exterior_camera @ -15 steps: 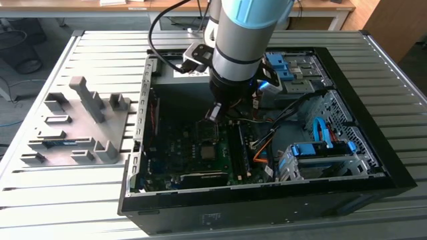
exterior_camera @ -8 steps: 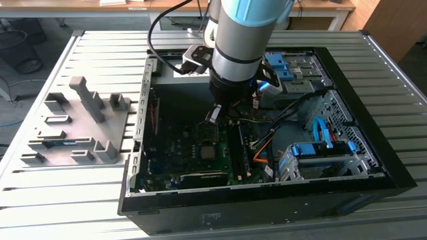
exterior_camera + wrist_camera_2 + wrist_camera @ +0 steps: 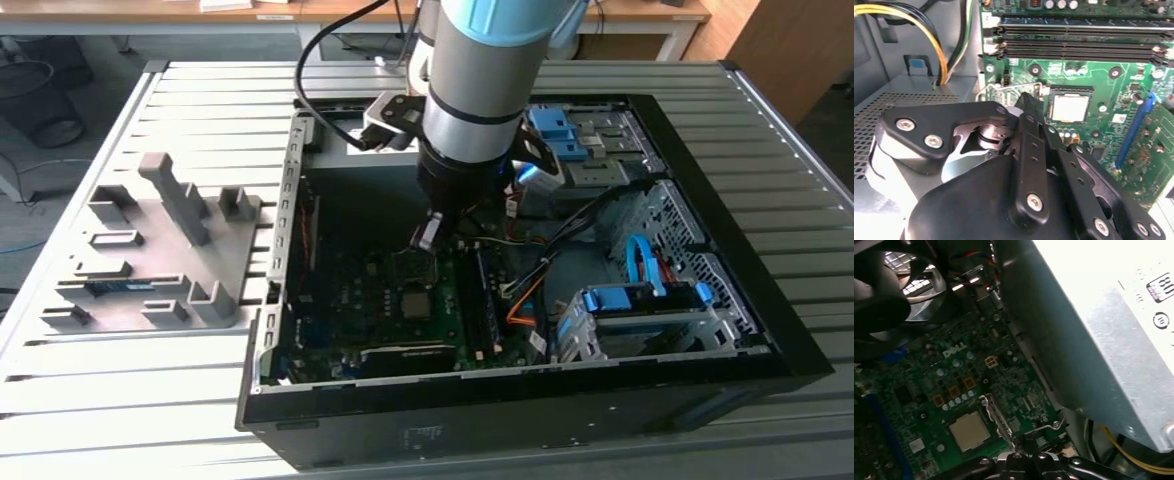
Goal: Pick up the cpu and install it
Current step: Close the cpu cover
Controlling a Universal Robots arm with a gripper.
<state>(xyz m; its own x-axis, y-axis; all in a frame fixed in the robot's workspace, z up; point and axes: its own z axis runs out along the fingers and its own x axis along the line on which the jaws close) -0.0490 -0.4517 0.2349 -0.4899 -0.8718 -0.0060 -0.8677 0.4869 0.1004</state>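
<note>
Slatted metal table [image 3: 160, 400] carries a grey fixture rack [image 3: 160, 260], and toward the exterior view's right of it the open PC case [image 3: 747, 250]. Arm's gripper [image 3: 430, 236] hangs inside the case over the motherboard [image 3: 387, 310]. cpu [image 3: 1070, 107] sits flat in the socket just beside the fingertips [image 3: 1026, 102], metal retention frame open alongside. Fingers fully shut; nothing visibly gripped.

Case interior [image 3: 387, 200] dim – power supply box [image 3: 1089, 325] glare-washed in first wrist view – wrist views soft.
</note>
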